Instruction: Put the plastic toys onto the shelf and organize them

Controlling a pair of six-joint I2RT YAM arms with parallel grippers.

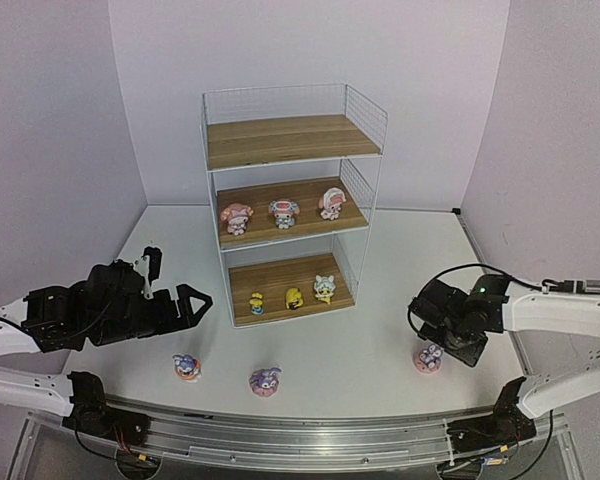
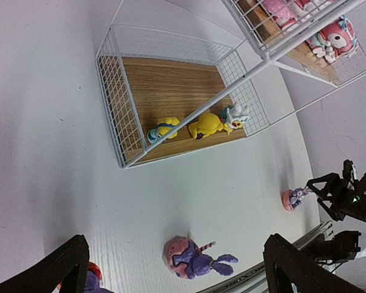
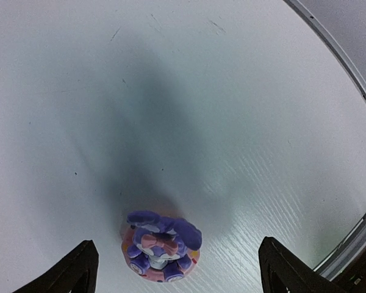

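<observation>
The white wire shelf [image 1: 290,140] stands at the table's back; its top board is bare. Three pink-and-white toys [image 1: 284,212] stand on the middle board and three yellowish toys [image 1: 294,298] on the bottom board [image 2: 171,85]. Three purple bunnies are on the table: left [image 1: 187,367], middle [image 1: 265,381] and right [image 1: 429,358]. My left gripper [image 1: 200,307] is open and empty, above the left bunny. My right gripper [image 3: 177,274] is open, its fingers on either side of the upright right bunny [image 3: 161,244], not touching it.
The left bunny [image 2: 91,281] shows beside my left finger [image 2: 61,268]. A metal rail [image 1: 310,440] runs along the table's near edge. Walls close in the table at the left, back and right. The right arm [image 2: 344,198] shows in the left wrist view.
</observation>
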